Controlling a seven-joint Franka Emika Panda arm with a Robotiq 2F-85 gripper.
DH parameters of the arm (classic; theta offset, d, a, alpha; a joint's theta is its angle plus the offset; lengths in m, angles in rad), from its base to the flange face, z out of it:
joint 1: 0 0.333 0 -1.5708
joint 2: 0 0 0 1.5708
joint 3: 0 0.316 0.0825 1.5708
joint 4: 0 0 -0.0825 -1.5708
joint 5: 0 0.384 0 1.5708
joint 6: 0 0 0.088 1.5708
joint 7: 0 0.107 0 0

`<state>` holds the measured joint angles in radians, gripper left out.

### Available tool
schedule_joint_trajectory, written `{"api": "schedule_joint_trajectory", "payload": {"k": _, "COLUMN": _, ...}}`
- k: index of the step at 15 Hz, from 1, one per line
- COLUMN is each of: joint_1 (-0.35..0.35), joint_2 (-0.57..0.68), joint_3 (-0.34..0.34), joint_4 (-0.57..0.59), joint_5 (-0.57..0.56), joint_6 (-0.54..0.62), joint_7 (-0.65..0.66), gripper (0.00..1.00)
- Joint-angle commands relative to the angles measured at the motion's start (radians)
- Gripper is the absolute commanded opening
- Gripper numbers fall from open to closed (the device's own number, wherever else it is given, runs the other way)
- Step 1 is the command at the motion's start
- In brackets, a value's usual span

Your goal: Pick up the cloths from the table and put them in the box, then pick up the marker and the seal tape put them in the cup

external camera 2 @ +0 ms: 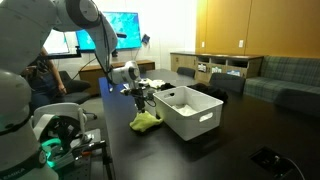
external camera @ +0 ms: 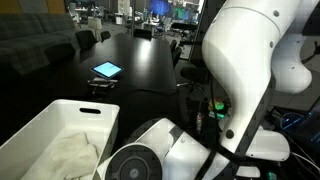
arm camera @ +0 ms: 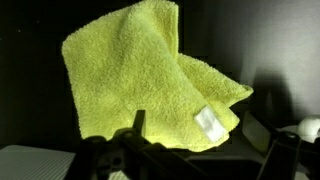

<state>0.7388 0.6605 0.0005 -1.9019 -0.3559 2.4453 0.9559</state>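
The yellow cloth (arm camera: 140, 70) lies on the dark table (external camera 2: 200, 155) just beside the white box (external camera 2: 195, 122), with bare tabletop past its other edges. My gripper (external camera 2: 141, 100) hangs right above it, fingers (arm camera: 137, 126) spread wide and holding nothing. My own arm (external camera: 245, 70) blocks much of an exterior view (the yellow cloth is hidden there), though the off-white cloth (external camera: 75, 150) shows inside the box. The yellow one is fluffy terry, folded over, with a white label (arm camera: 208, 121) near one corner.

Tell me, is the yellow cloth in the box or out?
Out. The yellow cloth lies bunched on the table beside the white box, outside its walls.
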Motion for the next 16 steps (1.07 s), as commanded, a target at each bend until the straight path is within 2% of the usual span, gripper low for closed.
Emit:
{"api": "schedule_joint_trajectory", "payload": {"k": 1, "joint_1": -0.016, "joint_2": 0.007, "joint_3": -0.005, "joint_4": -0.003, "joint_5": -0.009, "joint_6": 0.02, "joint_7": -0.031, "gripper": 1.0}}
{"api": "schedule_joint_trajectory", "payload": {"k": 14, "joint_1": -0.041, "joint_2": 0.036, "joint_3": -0.022, "joint_4": 0.002, "joint_5": -0.011, "joint_6": 0.039, "joint_7": -0.091, "gripper": 1.0}}
{"api": "schedule_joint_trajectory", "payload": {"k": 15, "joint_1": -0.042, "joint_2": 0.037, "joint_3": -0.021, "joint_4": 0.001, "joint_5": -0.01, "joint_6": 0.038, "joint_7": -0.096, "gripper": 0.97}}
{"api": "schedule_joint_trajectory", "payload": {"k": 16, "joint_1": -0.043, "joint_2": 0.039, "joint_3": -0.02, "joint_4": 0.002, "joint_5": -0.008, "joint_6": 0.038, "joint_7": -0.1, "gripper": 0.74}}
